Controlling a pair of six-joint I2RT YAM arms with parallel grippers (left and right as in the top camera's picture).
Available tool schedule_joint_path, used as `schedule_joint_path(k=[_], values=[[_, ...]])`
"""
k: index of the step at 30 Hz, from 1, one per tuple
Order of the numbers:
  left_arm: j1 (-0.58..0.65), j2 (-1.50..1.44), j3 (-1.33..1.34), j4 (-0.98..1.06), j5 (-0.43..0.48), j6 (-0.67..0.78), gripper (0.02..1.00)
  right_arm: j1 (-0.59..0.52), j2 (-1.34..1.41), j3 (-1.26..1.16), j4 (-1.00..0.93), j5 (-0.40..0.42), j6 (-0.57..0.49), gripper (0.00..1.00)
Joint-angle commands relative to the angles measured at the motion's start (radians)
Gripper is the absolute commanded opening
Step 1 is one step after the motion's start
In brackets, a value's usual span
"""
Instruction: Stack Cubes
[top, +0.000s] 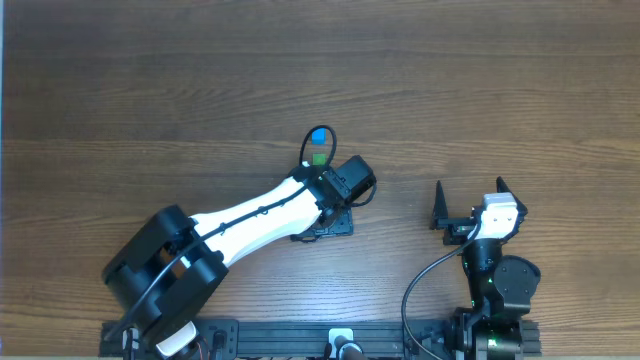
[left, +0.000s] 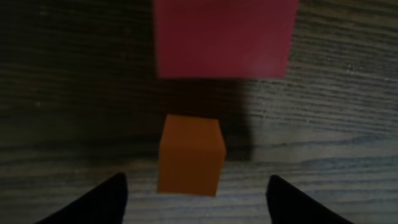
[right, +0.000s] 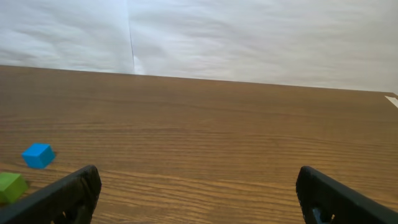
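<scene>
— The left gripper (left: 196, 180): what do we see?
— Its fingers spread wide, low over the wooden table (top: 150, 80). An orange cube (left: 189, 155) sits in the gap, touching neither finger. A red cube (left: 224, 37) lies just beyond.
— And the right gripper (right: 198, 171)?
— We find it open too, holding nothing, near its base. Off to its side, a blue cube (right: 37, 155) sits just beside a green cube (right: 11, 186).

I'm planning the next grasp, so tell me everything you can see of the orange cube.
The orange cube is a plain, matte block with crisp edges, its top and one side showing. It rests flat on the wooden table, between the open fingers of the left gripper, which do not touch it. A red cube lies just beyond it, apart.
</scene>
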Motion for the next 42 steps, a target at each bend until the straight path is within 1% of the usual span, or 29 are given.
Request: schedule_joint_path(k=[1, 4, 17, 27, 42], values=[[0.006, 0.021, -0.005, 0.02, -0.025, -0.013, 0.684, 0.005, -0.006, -0.008, -0.001, 0.002, -0.004, 0.993], [0.007, 0.022, -0.005, 0.02, -0.04, -0.013, 0.652, 0.005, -0.006, -0.008, -0.001, 0.002, -0.004, 0.991], [0.018, 0.023, -0.005, 0.012, -0.069, -0.013, 0.573, 0.005, -0.006, -0.008, -0.001, 0.002, -0.004, 0.991], [0.02, 0.027, -0.005, 0.005, -0.072, -0.014, 0.411, 0.005, -0.006, -0.008, -0.001, 0.002, -0.004, 0.991], [0.019, 0.06, -0.005, 0.013, -0.057, -0.014, 0.283, 0.005, -0.006, -0.008, -0.001, 0.002, -0.004, 0.991]])
